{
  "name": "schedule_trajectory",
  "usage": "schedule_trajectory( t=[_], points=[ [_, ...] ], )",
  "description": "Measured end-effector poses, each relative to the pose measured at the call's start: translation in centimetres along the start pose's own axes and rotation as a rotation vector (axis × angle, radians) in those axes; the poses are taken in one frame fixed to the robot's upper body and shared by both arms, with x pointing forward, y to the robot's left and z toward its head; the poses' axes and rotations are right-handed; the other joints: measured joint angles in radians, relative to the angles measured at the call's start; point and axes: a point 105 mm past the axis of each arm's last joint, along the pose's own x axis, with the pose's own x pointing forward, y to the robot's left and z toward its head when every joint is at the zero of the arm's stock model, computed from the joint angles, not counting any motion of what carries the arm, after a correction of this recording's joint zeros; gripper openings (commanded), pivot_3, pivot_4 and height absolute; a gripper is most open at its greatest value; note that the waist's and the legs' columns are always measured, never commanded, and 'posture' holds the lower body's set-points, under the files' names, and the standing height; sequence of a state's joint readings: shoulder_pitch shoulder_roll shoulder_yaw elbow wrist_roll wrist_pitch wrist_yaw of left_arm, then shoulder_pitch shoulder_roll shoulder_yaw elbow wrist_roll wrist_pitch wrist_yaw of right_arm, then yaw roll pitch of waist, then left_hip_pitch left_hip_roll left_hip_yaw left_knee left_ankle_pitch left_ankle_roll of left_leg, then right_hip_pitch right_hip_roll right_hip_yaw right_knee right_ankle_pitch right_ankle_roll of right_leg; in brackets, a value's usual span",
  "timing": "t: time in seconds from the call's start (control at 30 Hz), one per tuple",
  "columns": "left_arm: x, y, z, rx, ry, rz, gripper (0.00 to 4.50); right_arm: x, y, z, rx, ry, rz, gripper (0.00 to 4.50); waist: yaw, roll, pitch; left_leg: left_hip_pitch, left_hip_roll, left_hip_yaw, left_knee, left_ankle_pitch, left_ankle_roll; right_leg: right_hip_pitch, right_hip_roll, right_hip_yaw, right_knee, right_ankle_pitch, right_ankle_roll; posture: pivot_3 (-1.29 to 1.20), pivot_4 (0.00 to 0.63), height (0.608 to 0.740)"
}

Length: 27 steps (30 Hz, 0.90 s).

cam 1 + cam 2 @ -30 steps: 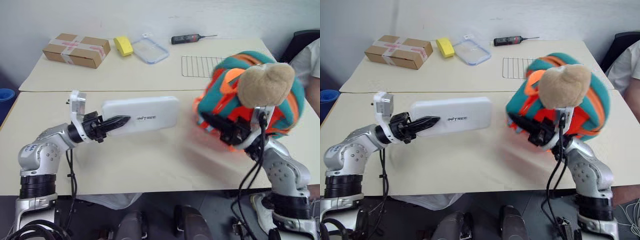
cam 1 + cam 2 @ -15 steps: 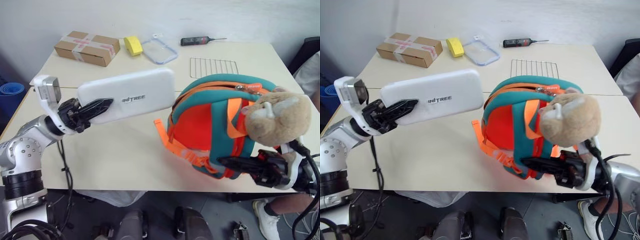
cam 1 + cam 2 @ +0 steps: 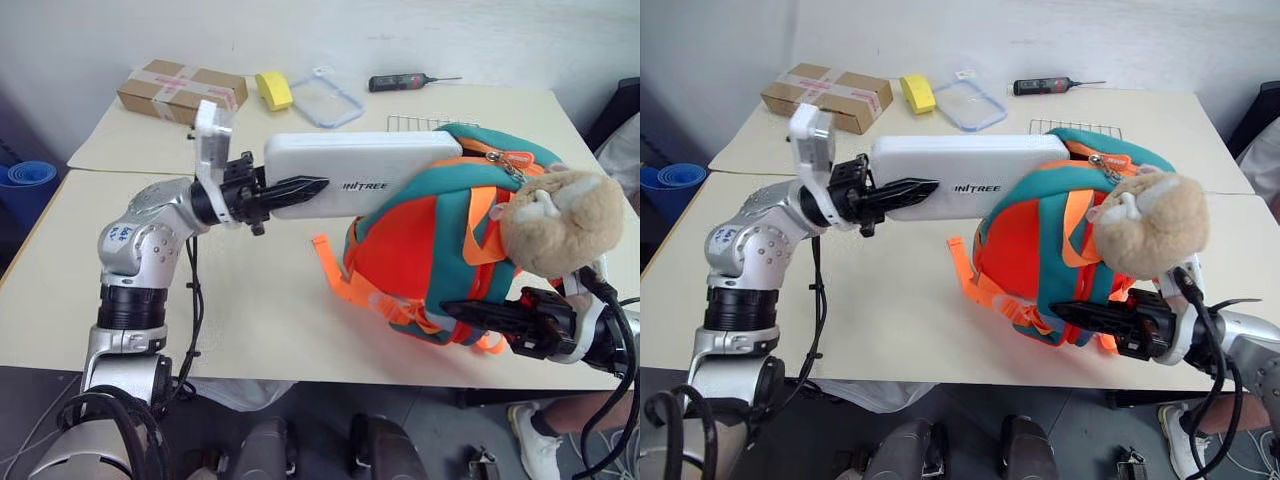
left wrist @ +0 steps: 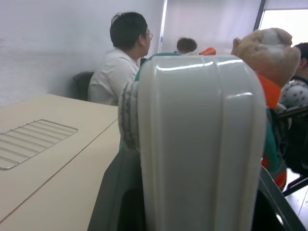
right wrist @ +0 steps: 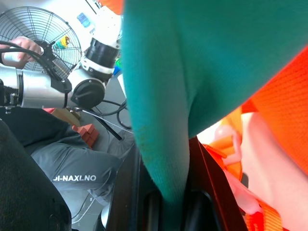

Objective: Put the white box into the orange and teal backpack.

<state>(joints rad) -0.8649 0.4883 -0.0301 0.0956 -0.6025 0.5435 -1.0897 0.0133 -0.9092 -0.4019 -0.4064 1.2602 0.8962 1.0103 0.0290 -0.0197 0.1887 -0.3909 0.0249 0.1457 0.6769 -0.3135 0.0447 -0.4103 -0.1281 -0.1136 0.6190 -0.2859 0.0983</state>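
The left gripper (image 3: 300, 189) pinches one end of the white box (image 3: 362, 188), holding it level above the table (image 3: 250, 300), with its far end touching the teal top of the orange and teal backpack (image 3: 420, 250). The right gripper (image 3: 470, 312) is pressed together on the backpack's lower edge, below its plush toy (image 3: 565, 220).

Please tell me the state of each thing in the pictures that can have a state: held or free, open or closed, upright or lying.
white box: held level by the left gripper, far end at the backpack's top.
orange and teal backpack: upright, gripped low by the right gripper; zipper looks open on top.
brown taped cardboard box: closed, lying free.
clear container lid: lying flat.
wire rack: flat, partly hidden.
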Motion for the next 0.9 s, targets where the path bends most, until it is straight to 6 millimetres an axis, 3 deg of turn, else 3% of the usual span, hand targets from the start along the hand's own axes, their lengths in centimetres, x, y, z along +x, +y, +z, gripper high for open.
schedule_trajectory(
  t=[0.2,0.33,0.43,0.6,0.73,0.9],
  points=[
    [8.0,-1.6,-3.5,0.086,0.203,-0.183,1.24,0.0,-0.2,-0.1,-0.009,0.014,-0.007,0.02,0.008,0.000,0.000,-0.003,-0.003,0.000,0.005,-0.004,0.006,0.000,-0.004,0.002,-0.001,0.001,0.002,0.00,0.150,0.740],
    [11.3,-1.1,-5.2,0.120,0.236,-0.170,1.24,0.2,-0.3,0.0,-0.020,0.010,-0.008,0.02,0.004,0.000,0.000,-0.004,-0.002,0.000,0.005,-0.004,0.006,0.000,-0.005,0.002,-0.004,0.002,0.003,0.00,0.150,0.740],
    [12.6,-1.0,-5.9,0.120,0.219,-0.149,2.25,0.2,-0.5,-0.1,-0.026,0.010,-0.018,0.00,0.001,0.000,0.000,-0.005,-0.001,0.000,0.005,-0.004,0.007,0.000,-0.006,0.001,-0.004,0.002,0.003,0.00,0.150,0.740],
    [11.5,-0.6,-5.0,0.154,0.163,-0.150,3.58,0.2,-0.7,-0.4,-0.022,-0.022,-0.036,0.00,-0.004,0.000,0.000,-0.005,0.000,-0.001,0.006,-0.004,0.006,-0.001,-0.006,0.001,-0.004,0.002,0.003,0.00,0.150,0.740],
    [7.8,-1.0,-2.4,0.229,0.071,-0.246,3.58,0.3,-1.0,-0.6,-0.027,-0.038,-0.058,0.00,-0.011,0.000,0.000,-0.006,0.002,0.000,0.006,-0.003,0.004,-0.003,-0.004,-0.001,-0.003,0.002,0.003,0.00,0.150,0.740],
    [2.8,-0.2,0.3,0.262,0.117,-0.300,3.58,0.6,-1.2,-0.6,-0.043,-0.054,-0.068,0.00,-0.009,0.001,0.000,-0.006,0.002,0.000,0.006,-0.003,0.004,-0.003,-0.003,-0.006,-0.001,0.002,0.003,0.00,0.150,0.740]
  ],
)
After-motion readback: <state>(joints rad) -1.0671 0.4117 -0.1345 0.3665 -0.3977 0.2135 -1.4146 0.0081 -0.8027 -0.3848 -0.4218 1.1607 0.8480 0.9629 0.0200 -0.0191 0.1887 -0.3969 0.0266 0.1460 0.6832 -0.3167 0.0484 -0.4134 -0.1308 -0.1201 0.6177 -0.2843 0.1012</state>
